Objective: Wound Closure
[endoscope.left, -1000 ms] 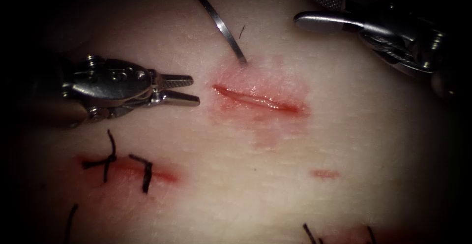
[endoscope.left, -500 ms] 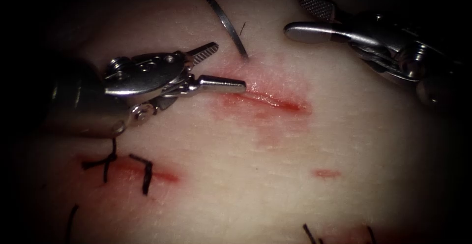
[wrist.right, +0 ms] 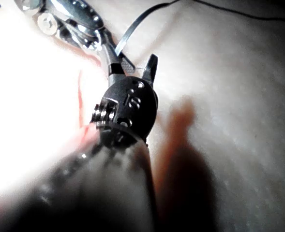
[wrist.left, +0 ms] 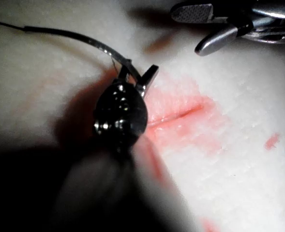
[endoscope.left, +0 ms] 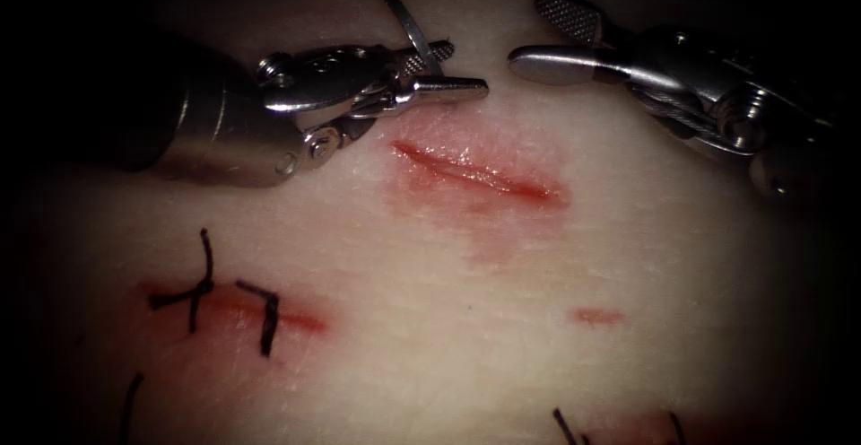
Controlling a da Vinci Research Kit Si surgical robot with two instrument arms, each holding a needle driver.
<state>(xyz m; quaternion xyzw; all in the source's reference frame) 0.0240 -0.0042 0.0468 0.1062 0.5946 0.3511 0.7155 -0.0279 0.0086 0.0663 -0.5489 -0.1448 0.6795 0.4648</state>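
Steel needle [endoscope.left: 411,28] stands with its tip in the tissue [endoscope.left: 502,319] above the cut [endoscope.left: 471,174]; the left tool [endoscope.left: 448,68] has moved up, jaws parted around it, gripping nothing. The right tool [endoscope.left: 538,37] waits, jaws released. A firm grasp seems due.

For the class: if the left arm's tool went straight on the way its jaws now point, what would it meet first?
Probably the right tool: the left tool, open jaws astride the needle, points right at its lower jaw tip across a small gap, though depth is uncertain.
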